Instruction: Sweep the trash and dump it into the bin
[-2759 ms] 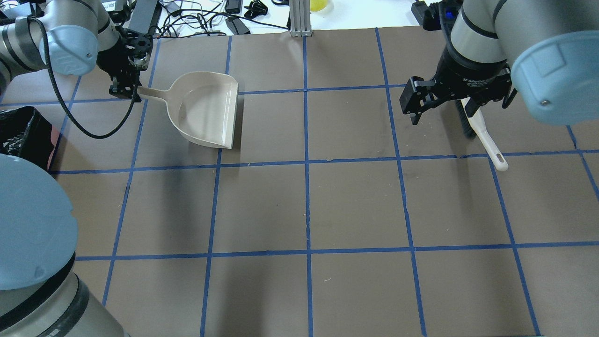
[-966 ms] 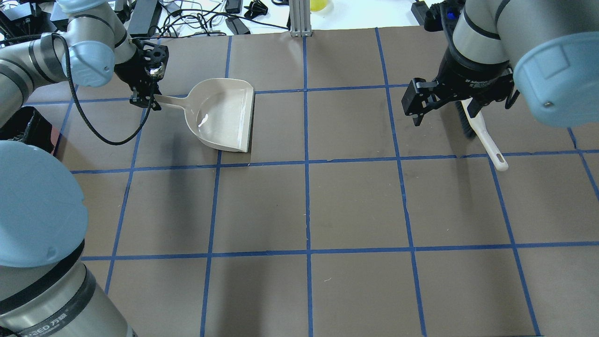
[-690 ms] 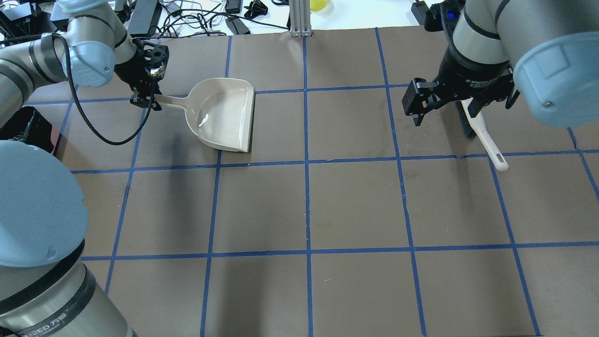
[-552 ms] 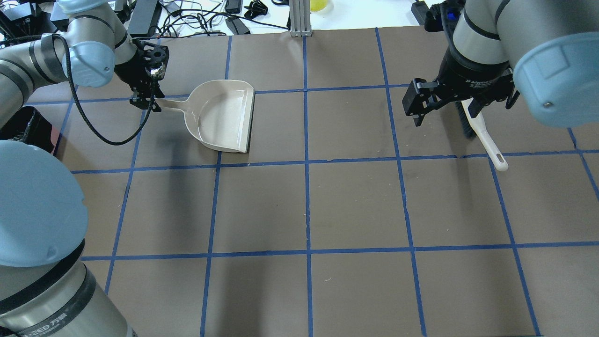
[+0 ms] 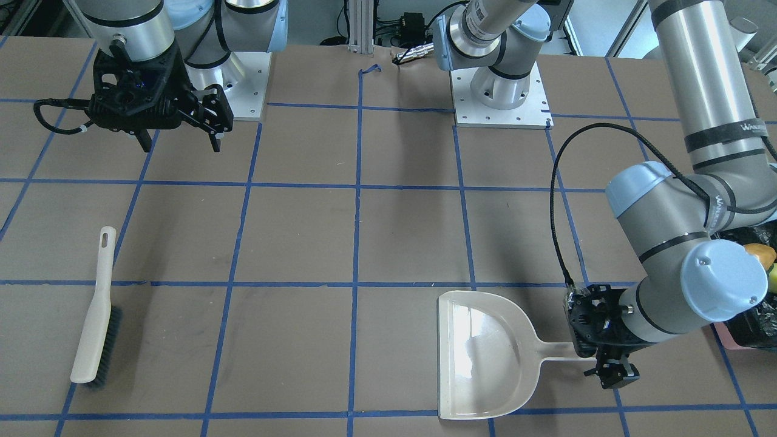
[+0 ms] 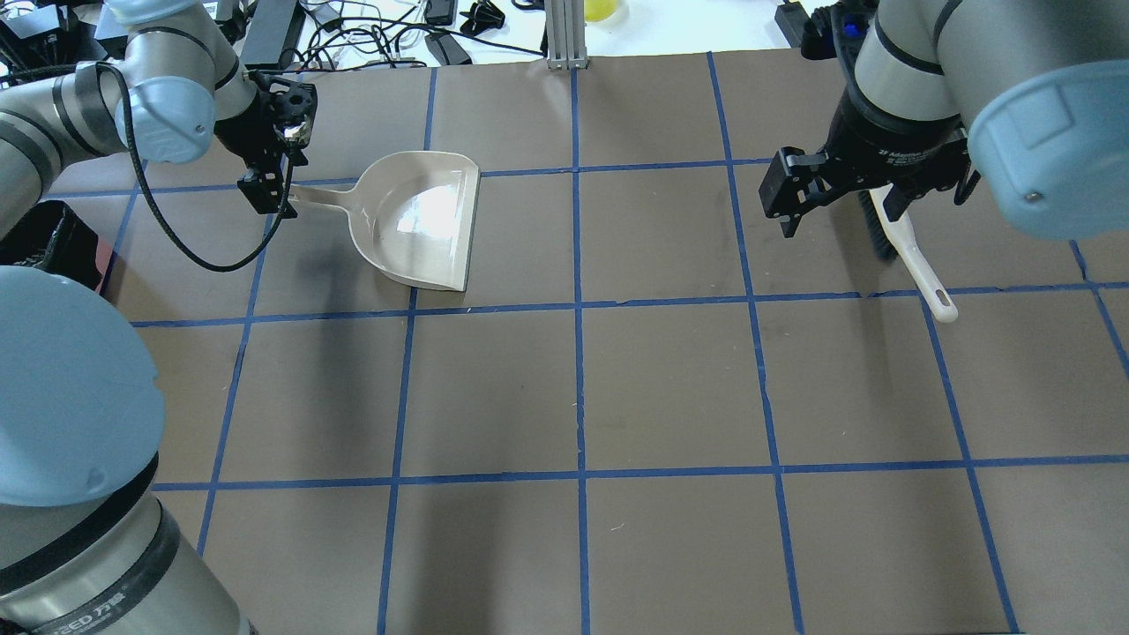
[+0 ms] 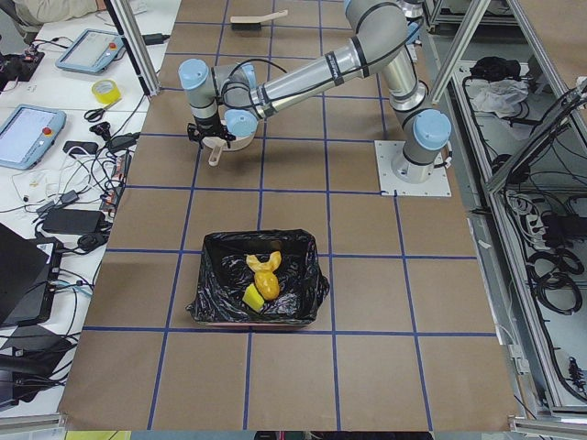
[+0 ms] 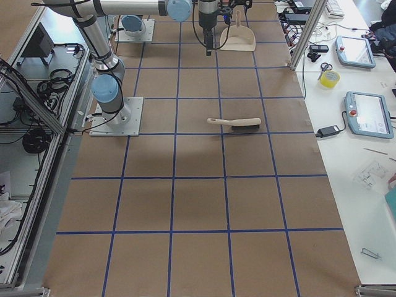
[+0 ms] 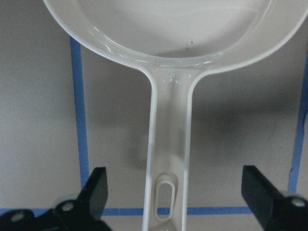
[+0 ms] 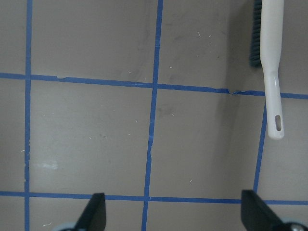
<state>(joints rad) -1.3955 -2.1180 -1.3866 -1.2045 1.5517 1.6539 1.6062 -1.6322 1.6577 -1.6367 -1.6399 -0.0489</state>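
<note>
The beige dustpan (image 6: 419, 220) lies flat and empty on the table. My left gripper (image 6: 265, 190) is open, its jaws apart on either side of the dustpan's handle (image 9: 171, 144) without touching it. The bin (image 7: 211, 320), pink with a black bag, stands near the robot's left end. The trash lies inside it: a pale crescent slice (image 7: 266, 264), a golden-brown lump (image 7: 267, 286) and a yellow-green wedge (image 7: 250, 297). My right gripper (image 6: 838, 212) is open and empty, hovering above the table beside the brush (image 6: 908, 256).
The white-handled brush (image 5: 97, 315) lies on the table on the robot's right side. The bin's black bag shows at the left edge of the overhead view (image 6: 44, 247). Cables and devices lie beyond the table's far edge (image 6: 370, 35).
My left arm carried the dustpan to the right, away from the bin, and set it flat. My left gripper has let go of the handle. The right arm has not moved.
</note>
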